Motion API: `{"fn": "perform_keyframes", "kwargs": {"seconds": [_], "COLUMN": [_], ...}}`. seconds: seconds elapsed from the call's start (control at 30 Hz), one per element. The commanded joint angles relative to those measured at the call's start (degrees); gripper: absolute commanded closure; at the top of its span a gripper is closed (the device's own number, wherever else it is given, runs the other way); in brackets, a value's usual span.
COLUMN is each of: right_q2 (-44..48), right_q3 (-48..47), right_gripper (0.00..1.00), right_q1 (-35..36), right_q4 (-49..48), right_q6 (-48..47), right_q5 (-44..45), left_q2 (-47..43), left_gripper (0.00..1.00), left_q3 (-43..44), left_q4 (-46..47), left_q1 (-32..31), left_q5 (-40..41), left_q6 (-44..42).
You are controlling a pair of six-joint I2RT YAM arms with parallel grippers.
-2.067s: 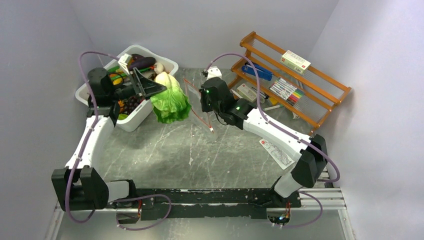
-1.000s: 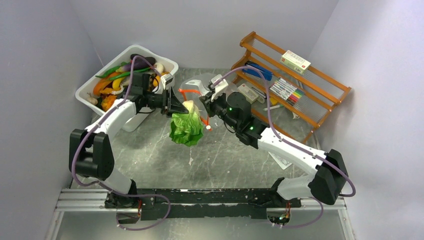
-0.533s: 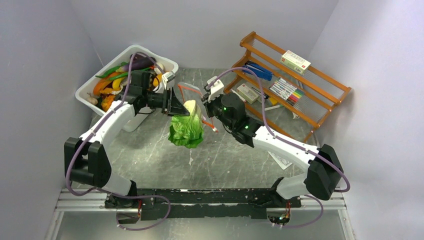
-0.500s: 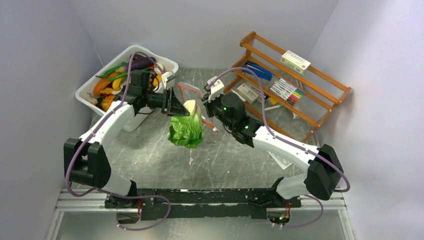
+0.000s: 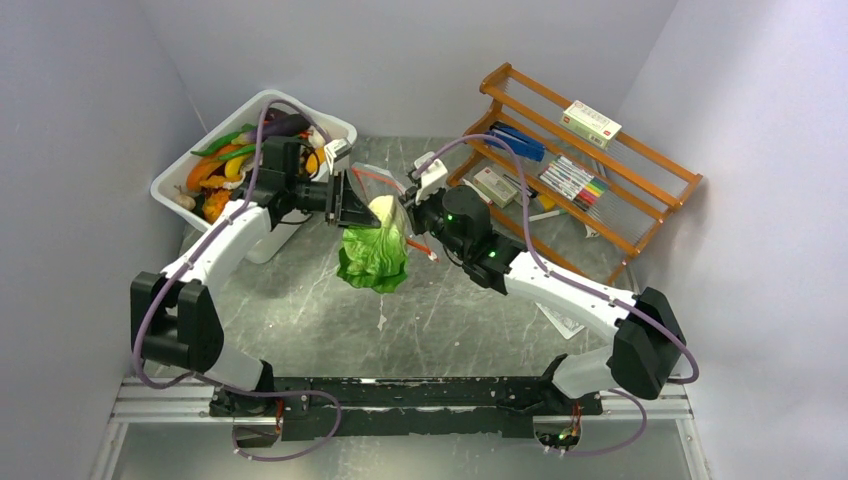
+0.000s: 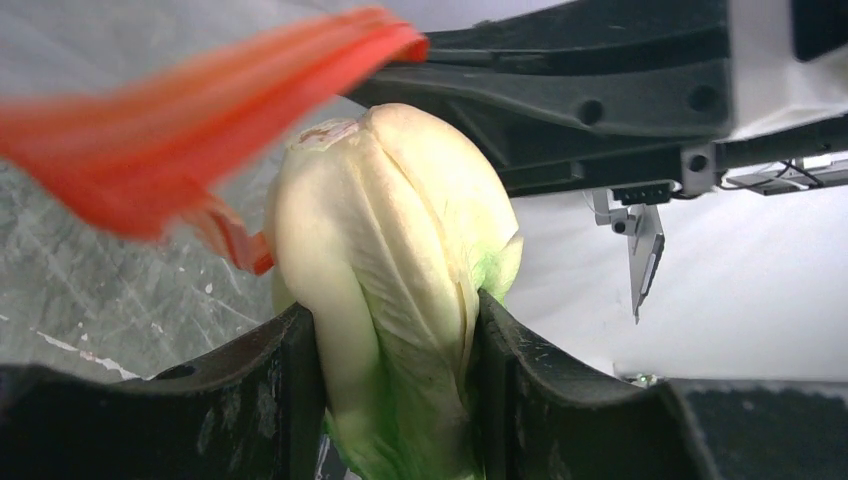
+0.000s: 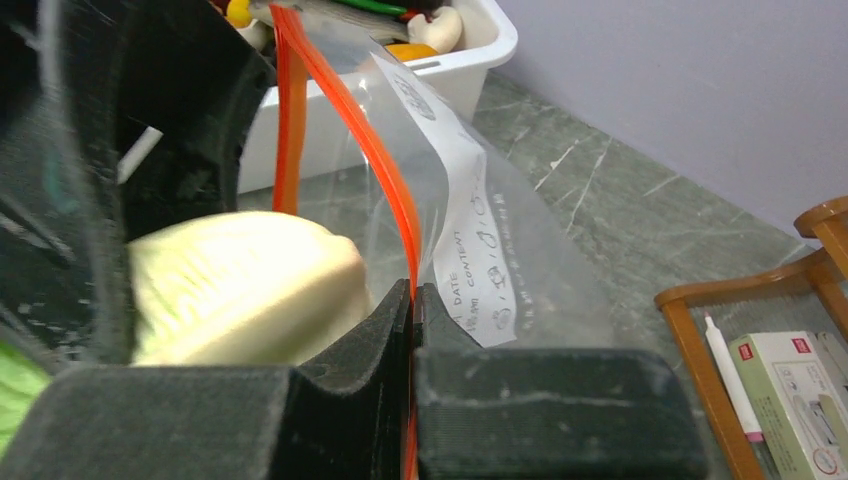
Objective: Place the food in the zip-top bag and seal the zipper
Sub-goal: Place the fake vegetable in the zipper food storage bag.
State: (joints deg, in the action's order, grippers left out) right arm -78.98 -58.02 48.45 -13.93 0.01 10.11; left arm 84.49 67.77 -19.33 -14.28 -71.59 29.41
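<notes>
My left gripper (image 5: 352,212) is shut on the lettuce (image 5: 375,250) and holds it by its pale stem end (image 6: 390,260) above the table, leafy green end hanging down. My right gripper (image 5: 410,215) is shut on the orange-red zipper (image 7: 385,170) of the clear zip-top bag (image 7: 470,215), holding the bag up by its mouth right next to the lettuce (image 7: 240,285). The bag's white label (image 7: 455,230) faces the right wrist camera. The zipper (image 6: 200,110) shows blurred in front of the lettuce in the left wrist view. More food (image 5: 225,165) lies in the white bin.
A white bin (image 5: 180,185) with several toy vegetables stands at the back left. An orange-brown wooden rack (image 5: 590,160) with pens and boxes stands at the back right. A white printed leaflet (image 5: 555,305) lies on the table near the right arm.
My left gripper has carried the lettuce from beside the bin to the middle, up against the bag's mouth. My right gripper has lifted and turned the bag toward it. Little motion in the last half second.
</notes>
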Motion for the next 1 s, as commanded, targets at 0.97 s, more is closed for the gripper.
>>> {"fn": "perform_keyframes", "kwargs": {"seconds": [0.97], "right_q2": [-1.3], "right_q3": [13.0], "right_gripper": [1.00], "right_q1": [1.5], "right_q4": [-22.0], "right_q6": [9.7], "right_q5": [-28.6], "left_q2": [4.5], "left_gripper": [0.70], "left_q3": [6.4], "left_q4": [-9.9], "left_q1": [-0.2], "left_q5": [27.9], "left_q6": [6.6]}}
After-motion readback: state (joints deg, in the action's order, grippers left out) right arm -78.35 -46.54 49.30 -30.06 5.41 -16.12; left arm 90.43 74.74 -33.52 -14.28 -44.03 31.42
